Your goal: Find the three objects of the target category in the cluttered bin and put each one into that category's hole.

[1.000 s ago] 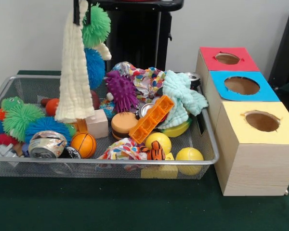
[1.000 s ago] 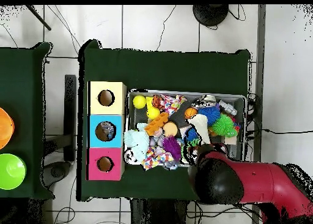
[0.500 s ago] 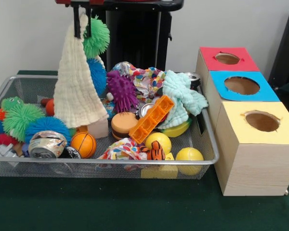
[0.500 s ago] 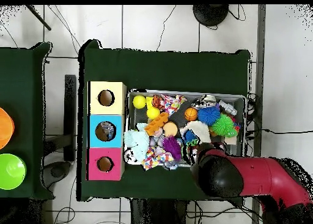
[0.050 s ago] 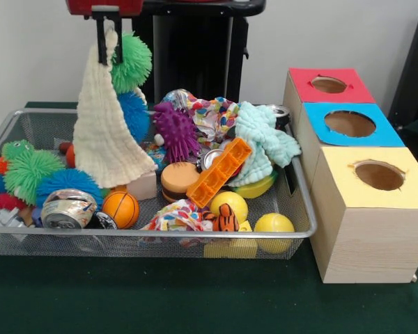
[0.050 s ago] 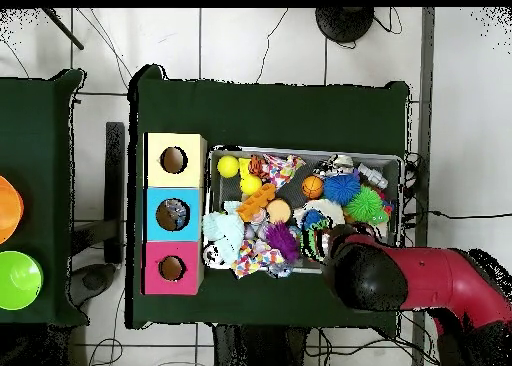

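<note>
Hanging from the gripper [image 5: 107,40] is a cream cloth [image 5: 106,125]. The gripper pinches the cloth's top corner near the top edge of the front view, and the cloth drapes down in a wide cone. Its bottom edge sits over the left part of the wire bin [image 5: 160,236], just above a wooden block [image 5: 142,185] and an orange ball [image 5: 120,208].

Right behind the cloth are a fuzzy green ball [image 5: 132,61] and a fuzzy blue ball [image 5: 135,111]. A purple spiky toy [image 5: 175,131] sits near the middle of the bin, and a light teal cloth [image 5: 263,145] lies toward the right side.

Three boxes stand just beside the bin. Each has a round hole on top: the red box [image 5: 329,85], the blue box [image 5: 350,124] and the yellow box [image 5: 378,175].

From overhead, the red arm [image 6: 430,282] reaches over the bin's edge.
</note>
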